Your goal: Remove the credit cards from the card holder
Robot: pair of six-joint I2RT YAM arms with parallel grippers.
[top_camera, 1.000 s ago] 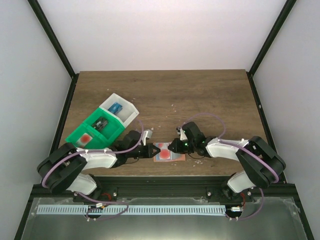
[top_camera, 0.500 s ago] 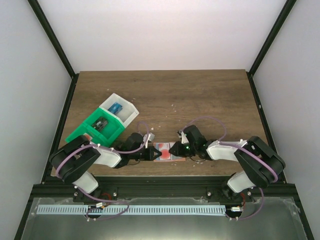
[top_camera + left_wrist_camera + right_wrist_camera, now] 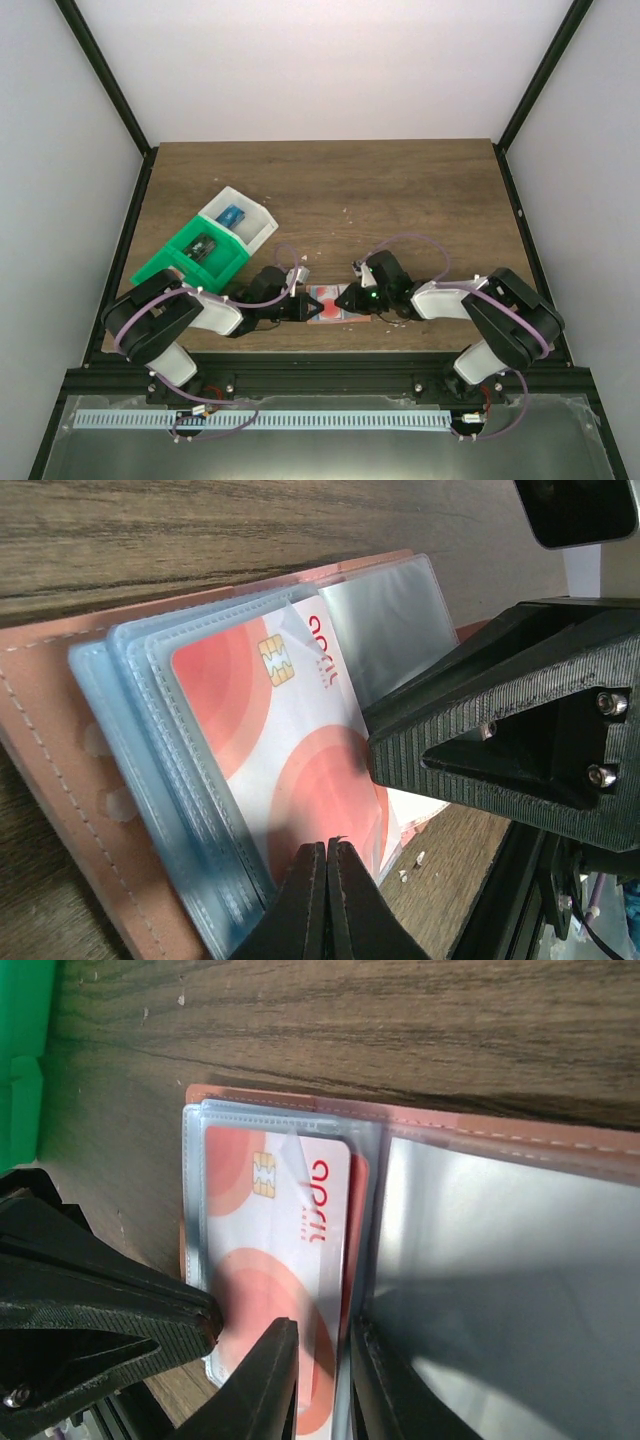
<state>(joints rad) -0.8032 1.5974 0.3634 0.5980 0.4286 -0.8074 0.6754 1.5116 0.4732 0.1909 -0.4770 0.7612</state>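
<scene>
- A flat bifold card holder [image 3: 352,313], with a salmon-orange cover and clear plastic sleeves [image 3: 390,620], lies open on the brown wooden table [image 3: 400,190]. It is close to the near edge, directly between the two pincers.
- A red-and-white plastic credit card [image 3: 290,740] with a gold chip sits in the top sleeve on the left arm's side.
- The left gripper [image 3: 327,855] has its fingers pressed together, tips at that sleeve's outer edge. I cannot tell whether they nip the plastic.
- The right gripper [image 3: 322,1328] has its fingers a narrow gap apart, straddling the card's edge beside the centre fold.
- A green plastic tray [image 3: 185,265] and a white plastic tray [image 3: 245,220] stand touching each other, well apart from the holder.
</scene>
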